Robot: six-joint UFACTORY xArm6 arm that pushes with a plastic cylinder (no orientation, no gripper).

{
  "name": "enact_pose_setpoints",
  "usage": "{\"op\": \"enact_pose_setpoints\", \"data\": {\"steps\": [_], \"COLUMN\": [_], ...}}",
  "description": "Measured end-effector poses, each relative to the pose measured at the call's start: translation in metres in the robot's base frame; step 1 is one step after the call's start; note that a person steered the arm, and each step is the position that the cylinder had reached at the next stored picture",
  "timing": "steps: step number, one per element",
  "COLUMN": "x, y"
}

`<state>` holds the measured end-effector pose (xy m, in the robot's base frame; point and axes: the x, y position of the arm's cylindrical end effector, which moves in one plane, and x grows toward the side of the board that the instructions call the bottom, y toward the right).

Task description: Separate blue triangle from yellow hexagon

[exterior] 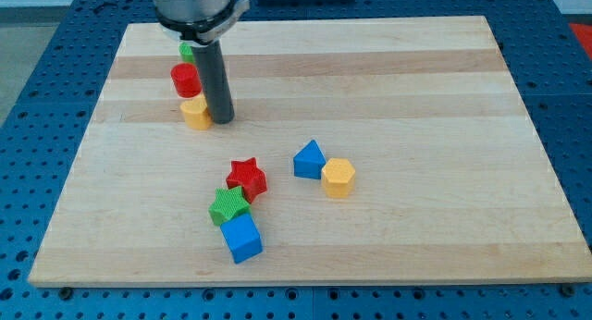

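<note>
The blue triangle (308,160) lies at about the board's middle, touching the yellow hexagon (339,178) at its lower right. My tip (220,119) rests on the board at the upper left, far from both, right beside a small yellow block (195,113).
A red cylinder (186,80) and a green block (188,52) stand in a line above the small yellow block, left of the rod. A red star (247,178), a green star (228,206) and a blue cube (241,238) cluster below the middle. The wooden board (416,89) has edges all round.
</note>
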<state>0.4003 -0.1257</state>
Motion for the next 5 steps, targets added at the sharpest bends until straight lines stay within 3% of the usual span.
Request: {"op": "enact_pose_setpoints", "data": {"steps": [3,5], "x": [0.0,0.006], "y": [-0.012,0.195]}}
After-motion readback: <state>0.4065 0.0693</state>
